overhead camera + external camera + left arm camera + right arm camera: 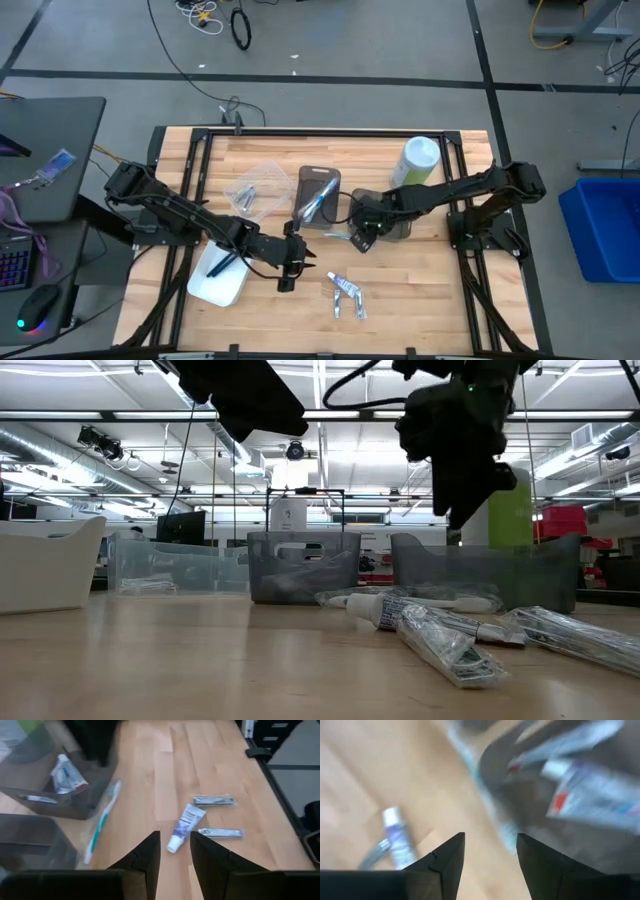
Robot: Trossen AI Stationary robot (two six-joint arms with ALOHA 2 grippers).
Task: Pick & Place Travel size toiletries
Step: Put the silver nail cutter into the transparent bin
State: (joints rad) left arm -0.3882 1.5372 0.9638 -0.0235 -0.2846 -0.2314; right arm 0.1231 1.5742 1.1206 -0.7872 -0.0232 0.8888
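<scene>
I see my left pincer [291, 270] hovering spread and empty over the tabletop [420, 290], a tube [184, 824] and two packets [214, 800] lying just beyond its fingertips, toward 4 o'clock of table centre; my right pincer [362, 238] hangs spread and empty at the near edge of the right bin [392, 226], above a toothbrush [102, 820] on the wood; more toiletries sit in that bin and in the middle bin [318, 196] at 12 o'clock.

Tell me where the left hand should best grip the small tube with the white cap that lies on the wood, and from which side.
Probably from straight above, across the middle of the tube. It lies flat on the table, white cap toward the open left hand, so the long sides are free. Two packets lie close beside it; a narrow opening would avoid them.
</scene>
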